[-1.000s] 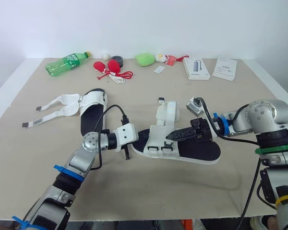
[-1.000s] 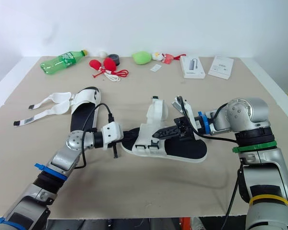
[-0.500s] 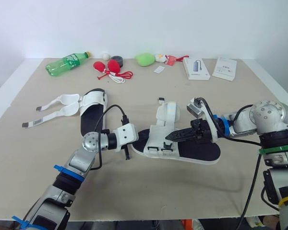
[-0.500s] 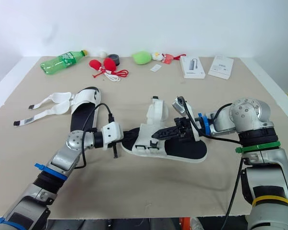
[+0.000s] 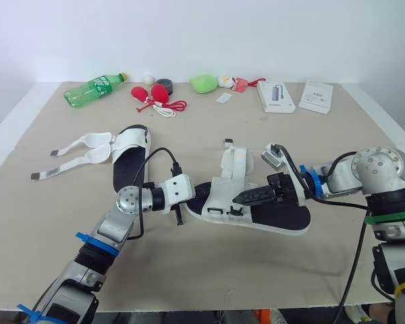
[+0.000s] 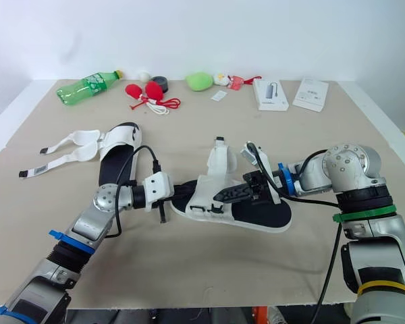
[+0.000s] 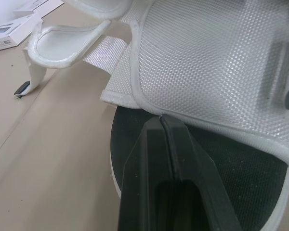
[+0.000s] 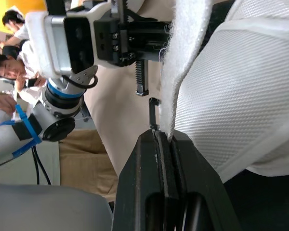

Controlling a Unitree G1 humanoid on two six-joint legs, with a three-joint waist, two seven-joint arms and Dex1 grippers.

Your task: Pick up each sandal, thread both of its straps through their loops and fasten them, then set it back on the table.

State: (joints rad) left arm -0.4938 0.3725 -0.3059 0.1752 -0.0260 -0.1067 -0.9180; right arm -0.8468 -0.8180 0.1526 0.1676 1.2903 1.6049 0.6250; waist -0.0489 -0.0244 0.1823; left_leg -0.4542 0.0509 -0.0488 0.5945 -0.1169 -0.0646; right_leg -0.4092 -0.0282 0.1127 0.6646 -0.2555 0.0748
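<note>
The sandal (image 5: 277, 214) lies mid-frame on the table (image 5: 189, 270), sole down. The left gripper (image 7: 161, 120) is clenched, its tips against the hem of the mesh upper (image 7: 207, 62). The right gripper (image 5: 238, 198) is clamped on the upright strap (image 5: 232, 162). A second sandal (image 5: 131, 158) lies left of centre, its straps splayed. Along the top edge are a green bottle (image 5: 94, 88) with an unreadable label, a red cable (image 5: 163, 104) and two white boxes (image 5: 277, 96) whose print is too small to read.

1. I work in what looks like a robot test lab: a beige-covered table (image 5: 67, 270) against a bare white wall (image 5: 202, 34).
2. Unrelated props line its far edge: a green bottle (image 5: 93, 88), white boxes (image 5: 316, 96).
3. People (image 8: 9, 67) sit nearby.
</note>
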